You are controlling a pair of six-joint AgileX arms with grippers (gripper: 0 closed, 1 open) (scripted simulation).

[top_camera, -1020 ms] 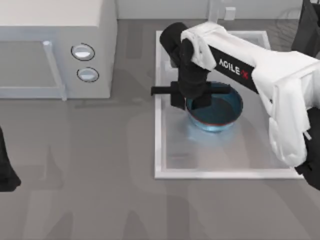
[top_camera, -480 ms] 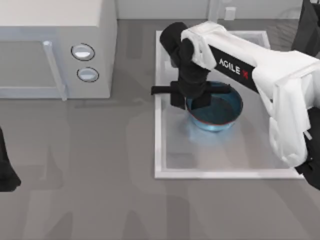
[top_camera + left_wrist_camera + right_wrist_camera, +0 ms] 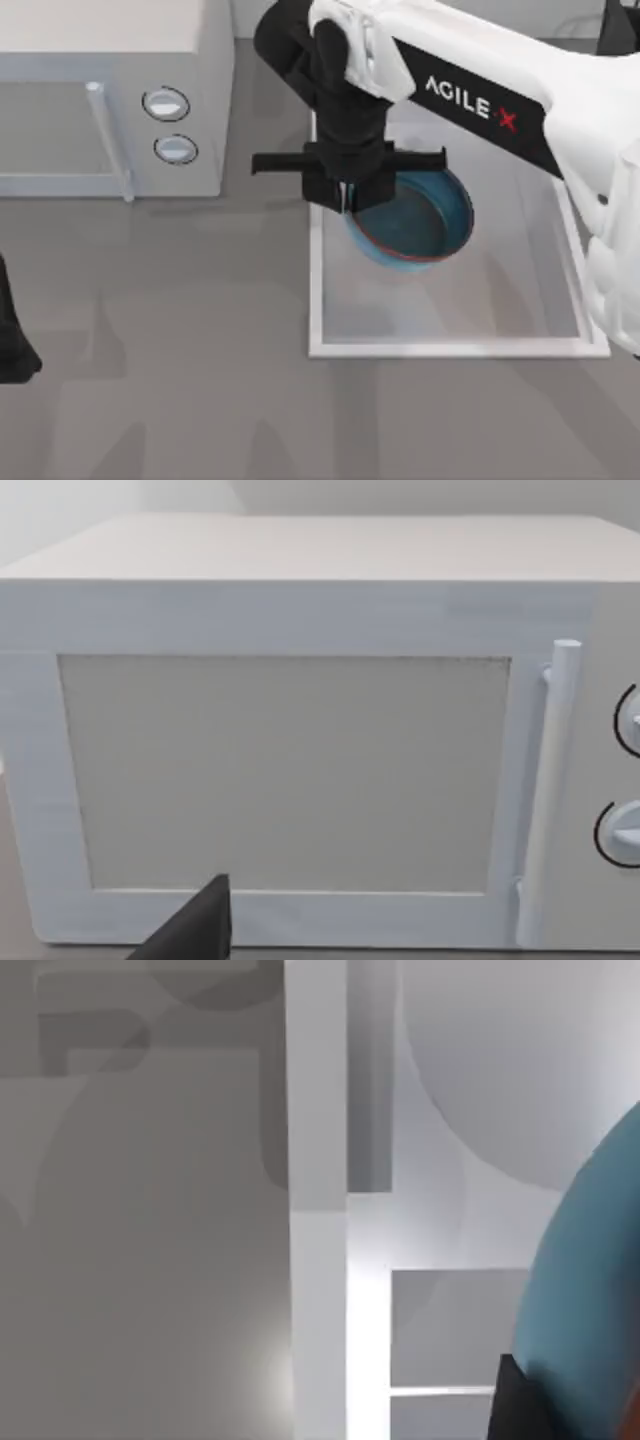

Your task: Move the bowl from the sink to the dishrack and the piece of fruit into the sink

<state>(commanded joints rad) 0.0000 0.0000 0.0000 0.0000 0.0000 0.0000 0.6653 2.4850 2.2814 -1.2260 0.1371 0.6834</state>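
While the right gripper (image 3: 352, 195) clamps its fingers on the left rim of the bowl (image 3: 415, 220), the bowl hangs tilted above the sink (image 3: 445, 347), its dark teal inside and thin reddish-brown rim line turned up toward the top camera. The fingers sit at the bowl's left edge, almost over the sink's left rim, and the rest of the bowl reaches away from them toward the middle of the basin. From the right wrist camera the bowl's (image 3: 590, 1290) blue outer wall curves close beside the dark fingertip (image 3: 520, 1400), with the sink's (image 3: 320, 1260) white rim running straight past just beyond them and the grey table (image 3: 140, 1220) on the far side of that rim.

Farther out from the fingers, the white basin floor lies bare beneath the bowl. The white right arm (image 3: 470, 95), lettered AGILEX, stretches from the table's right side across the back of the sink to the gripper. Beyond the fingers on their left stands the microwave (image 3: 110, 100) with its two round knobs (image 3: 166, 103).

Well apart from all this, the left arm (image 3: 12, 335) rests parked at the table's left edge; I cannot tell how its fingers are set. Its wrist camera faces the microwave's (image 3: 300, 730) door and upright handle (image 3: 545, 790).
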